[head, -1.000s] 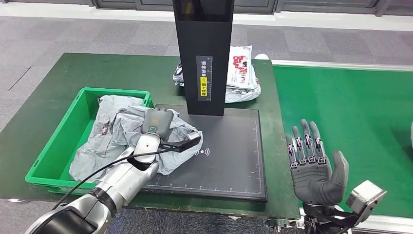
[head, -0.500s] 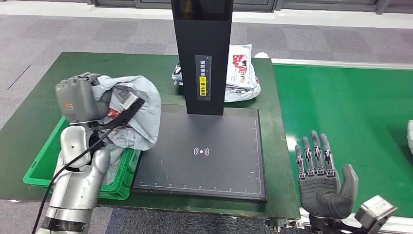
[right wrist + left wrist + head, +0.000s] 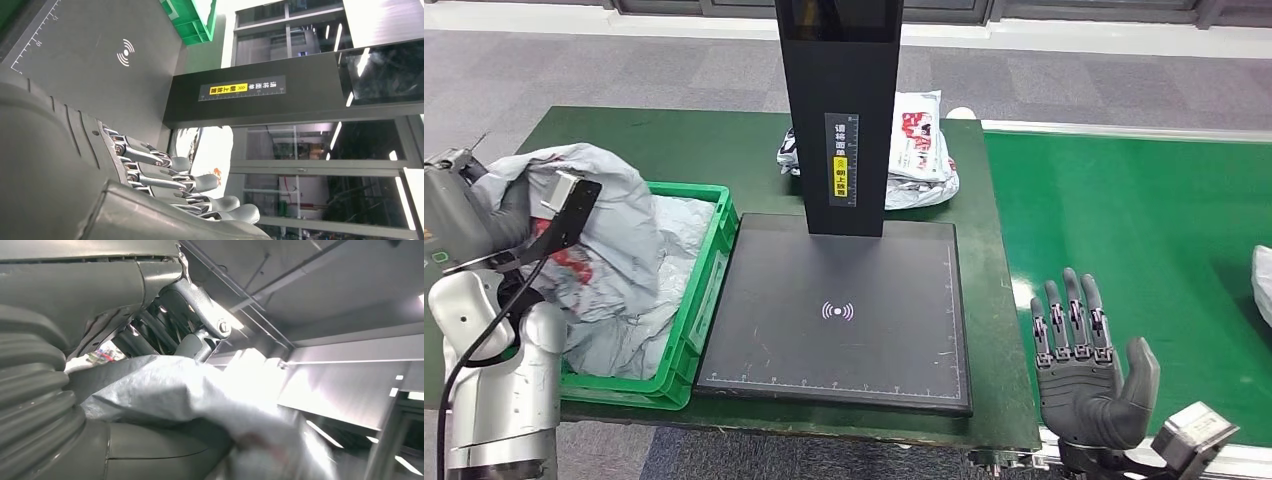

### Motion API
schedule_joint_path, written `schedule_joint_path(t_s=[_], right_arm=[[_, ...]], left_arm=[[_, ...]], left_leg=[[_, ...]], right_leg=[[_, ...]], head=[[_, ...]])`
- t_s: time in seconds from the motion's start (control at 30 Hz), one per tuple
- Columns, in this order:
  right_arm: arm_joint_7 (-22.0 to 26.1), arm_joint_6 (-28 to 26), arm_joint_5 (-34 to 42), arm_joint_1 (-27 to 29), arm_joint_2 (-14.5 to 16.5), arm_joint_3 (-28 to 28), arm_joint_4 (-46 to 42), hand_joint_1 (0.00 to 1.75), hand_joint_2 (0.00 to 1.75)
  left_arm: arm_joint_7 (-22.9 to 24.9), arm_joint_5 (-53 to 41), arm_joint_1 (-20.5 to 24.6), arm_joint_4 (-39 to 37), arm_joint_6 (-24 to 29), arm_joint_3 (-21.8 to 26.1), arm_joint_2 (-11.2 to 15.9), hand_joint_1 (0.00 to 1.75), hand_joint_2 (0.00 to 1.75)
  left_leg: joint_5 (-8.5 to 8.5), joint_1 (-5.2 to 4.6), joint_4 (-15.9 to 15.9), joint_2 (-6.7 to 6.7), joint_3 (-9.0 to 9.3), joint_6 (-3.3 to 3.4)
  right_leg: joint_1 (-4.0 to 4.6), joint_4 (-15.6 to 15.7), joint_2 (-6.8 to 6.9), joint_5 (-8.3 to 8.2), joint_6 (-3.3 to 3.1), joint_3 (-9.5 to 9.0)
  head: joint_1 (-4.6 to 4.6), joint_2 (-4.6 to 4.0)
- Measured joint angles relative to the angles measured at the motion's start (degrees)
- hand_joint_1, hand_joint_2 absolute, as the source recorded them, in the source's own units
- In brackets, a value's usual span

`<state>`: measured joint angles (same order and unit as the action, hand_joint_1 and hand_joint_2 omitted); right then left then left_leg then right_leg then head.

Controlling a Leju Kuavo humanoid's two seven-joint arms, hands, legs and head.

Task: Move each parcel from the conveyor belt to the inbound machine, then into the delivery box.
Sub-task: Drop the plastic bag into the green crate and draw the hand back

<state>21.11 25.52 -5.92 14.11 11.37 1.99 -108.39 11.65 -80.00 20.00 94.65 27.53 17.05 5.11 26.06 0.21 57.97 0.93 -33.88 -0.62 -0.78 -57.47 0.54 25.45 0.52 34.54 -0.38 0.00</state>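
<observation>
My left hand grips a crumpled grey parcel with a red patch, raised over the left side of the green delivery box. The bag drapes over the hand and hides most of its fingers; close up, the grey parcel lies between thumb and fingers. More grey parcels lie in the box. The black inbound machine has a flat pad and a tall tower. My right hand is open, fingers up, at the front edge between the pad and the green conveyor belt.
A white parcel with red print lies behind the tower on the dark green table. Another pale parcel peeks in at the belt's right edge. The right wrist view faces the pad and the tower's yellow label.
My left arm has swung left and up, carrying the grey parcel off the pad's corner to above the green box. The right hand has barely moved.
</observation>
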Motion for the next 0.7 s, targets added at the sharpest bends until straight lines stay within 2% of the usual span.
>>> schedule_joint_path(t_s=[0.1, 0.13, 0.23, 0.27, 0.47, 0.7], right_arm=[[0.0, 0.02, -0.01, -0.01, 0.0, 0.0, 0.0, 0.0, 0.0], [-0.02, 0.02, -0.01, -0.02, 0.0, 0.0, 0.0, 0.0, 0.0], [-0.29, 0.03, -0.03, -0.17, 0.03, 0.0, 0.02, 0.0, 0.0], [-0.43, 0.02, -0.02, -0.25, 0.04, 0.0, 0.02, 0.0, 0.0], [-0.83, -0.16, 0.16, -0.68, 0.04, 0.0, 0.02, 0.0, 0.0], [-0.81, 0.11, 0.18, -1.16, 0.04, 0.0, 0.03, 0.0, 0.0]], left_arm=[[0.05, -0.81, 0.1, -0.65, -0.64, 1.37, 0.49, 1.75, 1.75], [0.41, -1.54, 0.25, -0.97, -1.21, 1.66, 0.61, 1.52, 1.31], [2.81, -4.33, 1.59, -3.35, -3.23, 2.51, 1.27, 0.21, 0.0], [3.56, -5.02, 2.23, -4.58, -3.87, 2.86, 1.63, 0.0, 0.0], [3.68, -5.62, 5.58, -11.89, -8.57, 3.62, 3.15, 0.0, 0.0], [0.3, -3.35, 6.32, -15.35, -18.32, 0.94, 2.11, 0.0, 0.0]], left_leg=[[0.0, 0.0, 0.0, -0.01, -0.01, 0.0], [0.0, 0.0, 0.0, -0.01, -0.01, 0.0], [0.0, -0.01, 0.01, -0.05, -0.01, 0.0], [0.0, -0.01, 0.01, -0.05, 0.0, 0.0], [-0.04, 0.0, 0.01, -0.06, 0.01, -0.03], [-0.03, -0.01, 0.02, -0.06, 0.0, -0.03]], right_leg=[[0.0, 0.0, 0.02, 0.0, 0.0, -0.01], [-0.01, 0.01, 0.03, 0.0, 0.0, -0.02], [-0.01, 0.01, 0.06, 0.0, 0.01, -0.05], [-0.01, 0.01, 0.06, -0.01, 0.01, -0.05], [-0.01, 0.0, 0.07, -0.04, -0.01, -0.04], [-0.02, 0.02, 0.06, -0.03, -0.01, -0.03]], head=[[0.01, 0.0], [0.01, 0.0], [0.01, 0.0], [0.01, 0.0], [0.01, 0.0], [0.01, 0.0]])
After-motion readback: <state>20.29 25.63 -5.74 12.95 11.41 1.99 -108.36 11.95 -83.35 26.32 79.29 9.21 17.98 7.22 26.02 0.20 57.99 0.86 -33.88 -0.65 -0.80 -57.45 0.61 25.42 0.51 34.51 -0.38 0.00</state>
